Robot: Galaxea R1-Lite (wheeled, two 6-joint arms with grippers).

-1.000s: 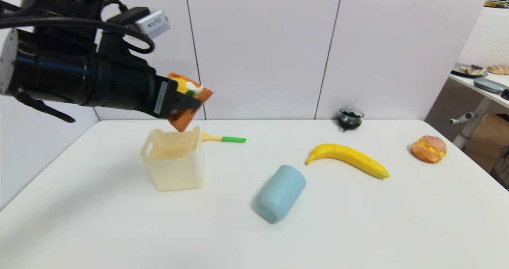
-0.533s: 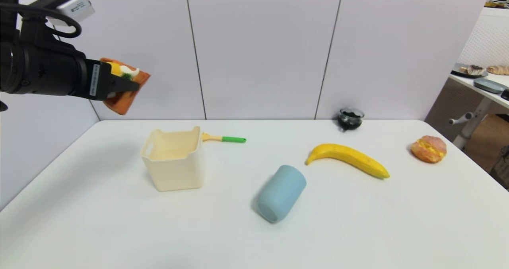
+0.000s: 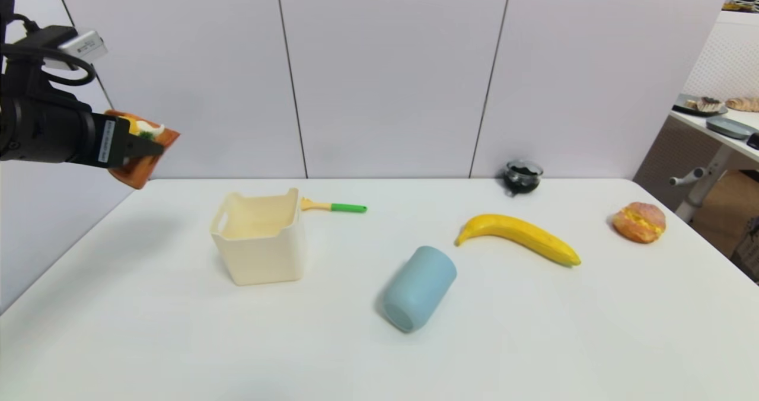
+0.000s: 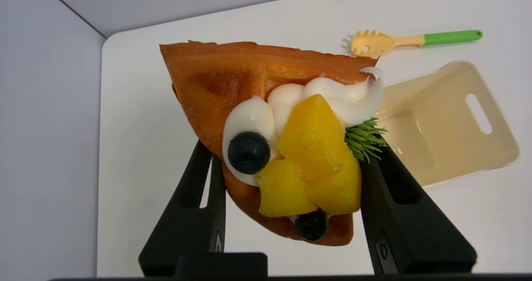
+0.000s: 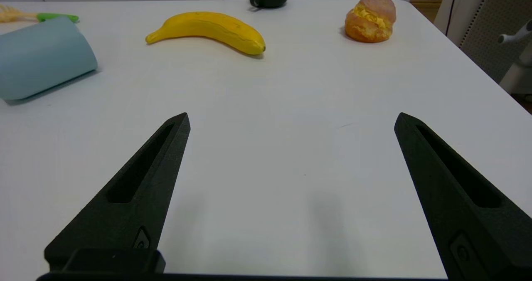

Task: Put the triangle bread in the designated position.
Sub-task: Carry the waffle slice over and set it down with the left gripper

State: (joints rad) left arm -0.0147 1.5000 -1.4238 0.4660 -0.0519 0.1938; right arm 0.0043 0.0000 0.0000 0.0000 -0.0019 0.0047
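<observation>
My left gripper (image 3: 142, 150) is clamped on the triangle bread (image 3: 144, 162), held tilted above the table's (image 3: 178, 330) far-left corner. The cream bin (image 3: 260, 241) looks empty. My right gripper (image 5: 291, 148) is spread wide.

A plain white tabletop (image 3: 178, 341) carries everything here. Toward the far left stands a cream plastic bin (image 3: 260, 238) with handle slots, upright and open at the top. Just behind it lies a small fork-headed scoop with a green handle (image 3: 333, 206). Near the middle a pale blue cup (image 3: 418, 288) lies on its side, mouth toward the far edge. Right of it lies a yellow banana (image 3: 519, 236). At the far edge sits a small dark jar (image 3: 522, 176), and far right a round bun with yellow filling (image 3: 639, 222).
</observation>
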